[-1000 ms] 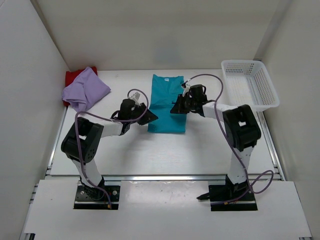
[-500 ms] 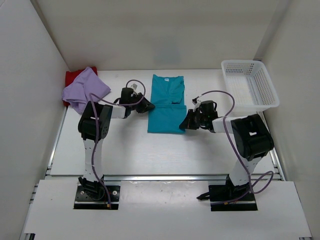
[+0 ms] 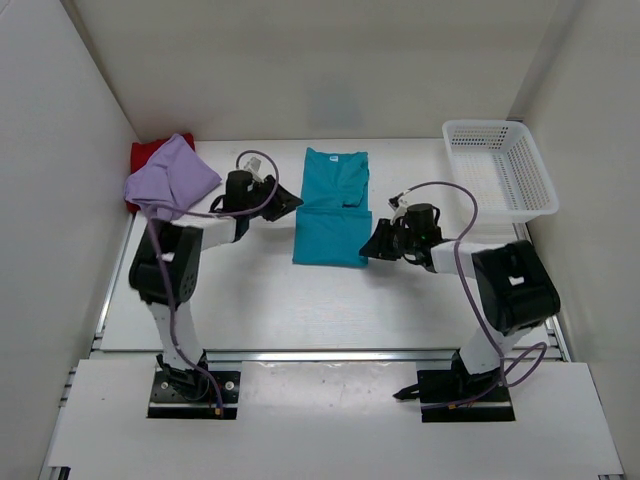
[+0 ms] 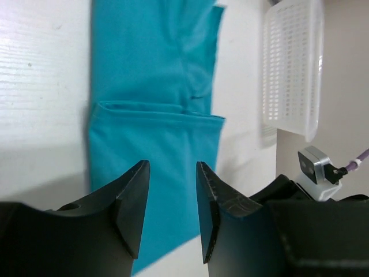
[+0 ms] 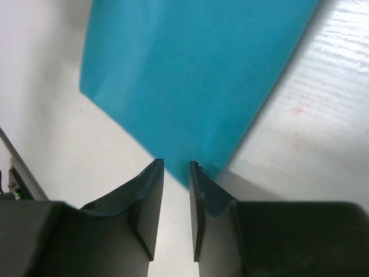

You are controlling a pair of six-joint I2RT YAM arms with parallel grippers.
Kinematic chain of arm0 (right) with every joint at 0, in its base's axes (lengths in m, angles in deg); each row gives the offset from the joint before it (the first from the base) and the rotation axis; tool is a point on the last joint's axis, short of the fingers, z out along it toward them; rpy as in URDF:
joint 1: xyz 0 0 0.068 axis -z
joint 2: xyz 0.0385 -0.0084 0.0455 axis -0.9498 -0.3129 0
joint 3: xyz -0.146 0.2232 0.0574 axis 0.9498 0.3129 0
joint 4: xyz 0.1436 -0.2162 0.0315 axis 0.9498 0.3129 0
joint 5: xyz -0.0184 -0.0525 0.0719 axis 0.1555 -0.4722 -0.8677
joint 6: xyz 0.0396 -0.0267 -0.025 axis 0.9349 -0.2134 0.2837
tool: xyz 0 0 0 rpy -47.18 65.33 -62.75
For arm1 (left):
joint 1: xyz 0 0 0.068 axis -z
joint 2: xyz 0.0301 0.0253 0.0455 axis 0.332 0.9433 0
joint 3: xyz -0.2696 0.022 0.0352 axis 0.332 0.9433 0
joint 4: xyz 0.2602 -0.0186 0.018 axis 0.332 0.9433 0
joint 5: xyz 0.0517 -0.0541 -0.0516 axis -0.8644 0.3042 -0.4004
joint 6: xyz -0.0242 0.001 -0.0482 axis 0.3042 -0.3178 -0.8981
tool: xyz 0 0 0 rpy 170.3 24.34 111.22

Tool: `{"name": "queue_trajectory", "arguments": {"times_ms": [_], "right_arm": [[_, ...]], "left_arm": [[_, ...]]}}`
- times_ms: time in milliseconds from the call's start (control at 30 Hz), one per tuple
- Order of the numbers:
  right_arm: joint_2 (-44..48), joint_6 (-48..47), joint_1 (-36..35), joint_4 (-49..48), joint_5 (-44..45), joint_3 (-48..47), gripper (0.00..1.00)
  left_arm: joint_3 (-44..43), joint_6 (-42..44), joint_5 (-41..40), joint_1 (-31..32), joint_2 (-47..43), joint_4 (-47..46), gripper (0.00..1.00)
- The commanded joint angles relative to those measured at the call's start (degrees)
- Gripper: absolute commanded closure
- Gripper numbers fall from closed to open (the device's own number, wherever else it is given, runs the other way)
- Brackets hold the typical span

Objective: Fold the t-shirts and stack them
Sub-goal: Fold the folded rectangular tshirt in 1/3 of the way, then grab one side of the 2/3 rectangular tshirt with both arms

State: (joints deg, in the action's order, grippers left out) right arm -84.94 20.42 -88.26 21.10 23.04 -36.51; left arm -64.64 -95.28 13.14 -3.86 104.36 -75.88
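Note:
The teal-blue t-shirt (image 3: pixel 332 208) lies flat mid-table as a long strip, its near half doubled over. It also shows in the left wrist view (image 4: pixel 150 133) and in the right wrist view (image 5: pixel 190 69). My left gripper (image 3: pixel 285 204) is open and empty at the shirt's left edge, its jaws (image 4: pixel 171 190) above the cloth. My right gripper (image 3: pixel 373 243) is narrowly open at the shirt's near right corner; in its own view (image 5: pixel 174 190) the corner lies by the right finger. The lavender t-shirt (image 3: pixel 170 178) lies crumpled on the dark red t-shirt (image 3: pixel 148 152) at the back left.
A white lattice basket (image 3: pixel 498 168) stands at the back right, also seen in the left wrist view (image 4: pixel 291 63). White walls close in the table on the left, back and right. A metal rail runs along the table's near edge (image 3: pixel 330 354).
My left gripper moved back along the shirt's left edge. My right gripper moved from the shirt's right edge toward me, to its near right corner. The shirt looks unmoved.

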Motion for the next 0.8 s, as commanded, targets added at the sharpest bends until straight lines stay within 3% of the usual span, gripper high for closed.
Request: {"name": "queue_trajectory", "arguments": {"times_ms": [0, 133, 367, 600, 767], "right_arm": [[7.21, -0.11, 0.14, -2.12, 1.74, 3.44, 0.76], [10.13, 0.07, 0.23, -1.85, 4.12, 7.50, 0.61], [8.29, -0.29, 0.49, -1.41, 5.35, 9.43, 0.54], [1.96, 1.82, -0.12, -4.31, 2.20, 6.36, 0.58], [-0.24, 3.67, -0.03, -6.25, 1.75, 6.26, 0.76]], "left_arm": [[6.61, 5.65, -6.38, 1.34, -14.53, 3.15, 0.51], [17.17, 11.18, -12.72, 1.88, -20.62, 8.24, 0.48], [24.66, 13.65, -14.67, 6.34, -20.28, 9.76, 0.44], [23.43, 13.39, -13.44, 8.29, -16.23, 9.58, 0.47], [24.31, 12.60, -12.12, 8.56, -14.21, 7.48, 0.55]]}}
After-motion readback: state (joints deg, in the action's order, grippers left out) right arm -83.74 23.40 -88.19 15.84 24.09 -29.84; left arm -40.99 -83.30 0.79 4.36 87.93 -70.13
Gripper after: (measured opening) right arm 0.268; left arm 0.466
